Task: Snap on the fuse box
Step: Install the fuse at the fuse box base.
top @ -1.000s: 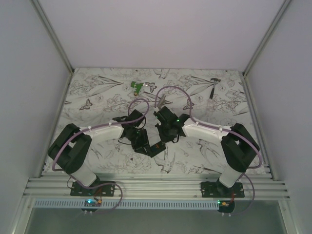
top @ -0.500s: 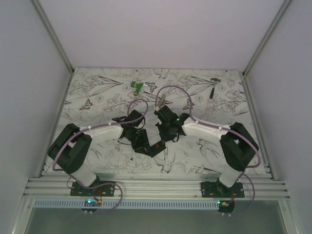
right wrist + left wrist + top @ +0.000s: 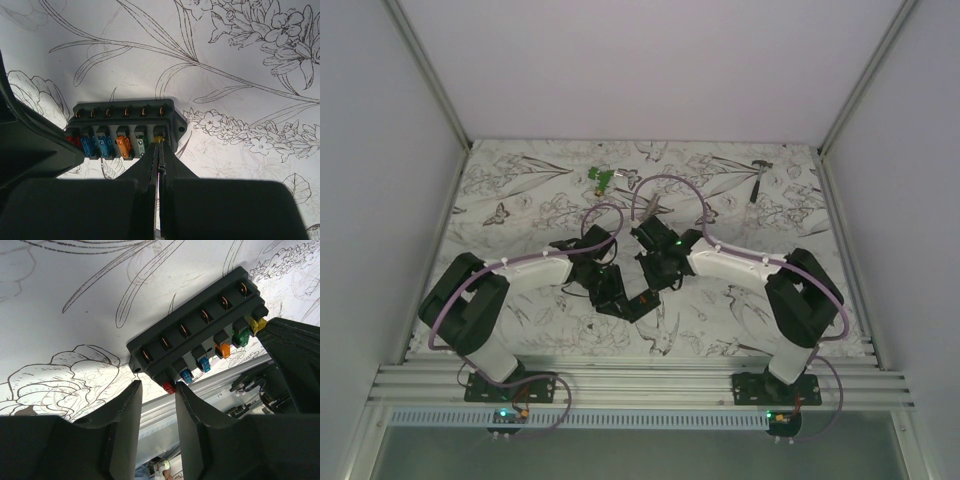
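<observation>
Left wrist view: the fuse box (image 3: 200, 337) lies on the flower-printed table (image 3: 75, 285). Its long axis slants from lower left up to upper right. A row of metal contacts runs along its far side. A row of coloured fuses runs along the side facing the camera: red, blue, blue, orange, green, yellow. The left gripper (image 3: 157, 392) has its fingers partly apart, and the red-fuse end of the box sits right at the gap between the tips. Whether they press on it cannot be told.

Right wrist view: here the box runs straight across, left to right. The contacts are on the far edge, the fuses face the camera, and a small mounting ear sticks out at the right end. The right gripper (image 3: 159, 146) has its fingers pressed together. Their joined tip meets the box at the yellow fuse, the last one on the right. A dark finger of the left gripper covers the red-fuse end.

Top view: both arms reach in to the middle of the table, and the box is between the two grippers, nearer the front edge. Most of it is hidden there, and it is too small to read detail. A green clip-like piece (image 3: 603, 178) lies well behind it. A grey metal tool (image 3: 758, 176) lies at the far right.
</observation>
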Controlling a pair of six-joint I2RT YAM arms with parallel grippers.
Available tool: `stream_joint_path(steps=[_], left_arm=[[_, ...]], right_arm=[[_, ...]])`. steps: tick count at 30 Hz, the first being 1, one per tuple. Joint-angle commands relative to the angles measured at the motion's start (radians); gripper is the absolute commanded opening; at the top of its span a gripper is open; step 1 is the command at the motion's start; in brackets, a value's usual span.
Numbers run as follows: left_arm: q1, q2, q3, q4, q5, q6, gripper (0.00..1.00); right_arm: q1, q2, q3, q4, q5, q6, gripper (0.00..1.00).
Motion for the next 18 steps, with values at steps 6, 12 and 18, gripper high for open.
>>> stream_joint_path(steps=[6,12,18], left_arm=[[0.008,0.045,-0.057,-0.098,-0.122,0.029,0.34],[0.016,0.025,-0.063,-0.098,-0.12,0.033,0.34],[0.029,0.021,-0.017,-0.114,-0.136,0.084,0.36]], right_arm=[[0.023,0.311,-0.136,-0.217,0.256,-0.036,0.0],[0.026,0.184,-0.143,-0.164,0.186,-0.069,0.0],[0.033,-0.019,-0.068,-0.067,0.038,-0.064,0.11]])
